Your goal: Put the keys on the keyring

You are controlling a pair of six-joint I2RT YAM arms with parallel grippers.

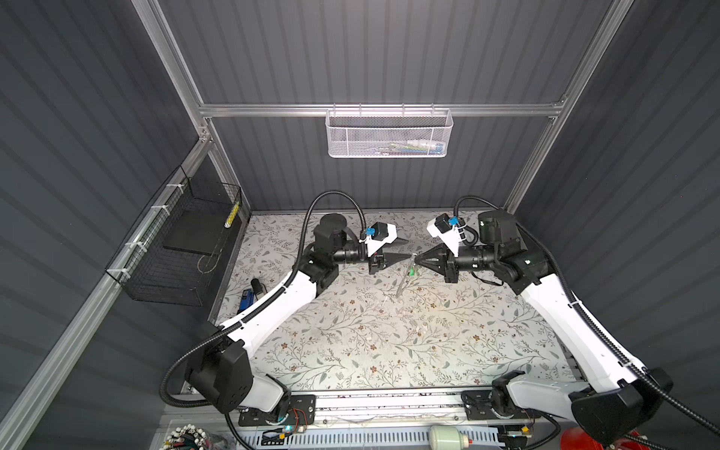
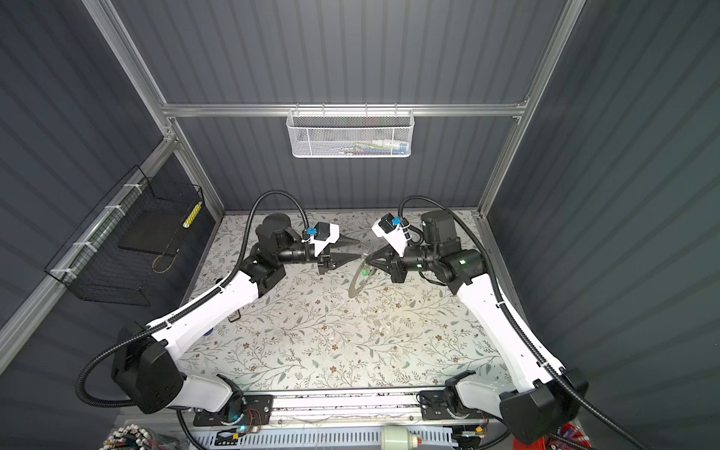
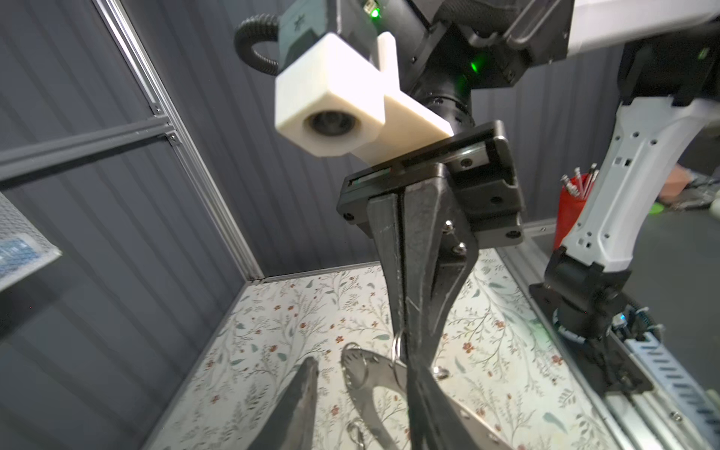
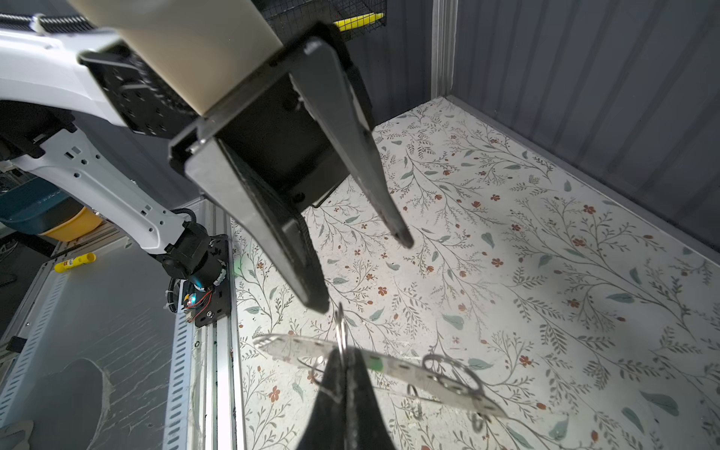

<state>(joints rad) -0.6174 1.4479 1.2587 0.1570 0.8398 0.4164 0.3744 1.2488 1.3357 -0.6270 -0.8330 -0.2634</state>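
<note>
The keyring (image 1: 403,281) (image 2: 356,281), a flat grey metal plate with rim holes and wire loops, hangs on edge above the floral table. My right gripper (image 4: 343,352) (image 1: 417,262) (image 2: 368,262) is shut on one small wire loop (image 4: 340,331) (image 3: 397,345) at the plate's rim. A bright-green tag (image 1: 412,276) (image 2: 365,272) (image 4: 376,364), one of the keys, shows at the plate just under that grip. My left gripper (image 1: 409,249) (image 2: 359,249) (image 3: 358,364) faces it tip to tip and is open. In the left wrist view the plate's end (image 3: 356,366) lies between its fingers (image 3: 306,389), untouched.
A white mesh basket (image 1: 389,134) hangs on the back wall, and a black wire basket (image 1: 179,249) is on the left wall. A blue and black item (image 1: 251,294) lies on the table by the left arm. A red cup of tools (image 3: 570,210) stands beyond the front rail.
</note>
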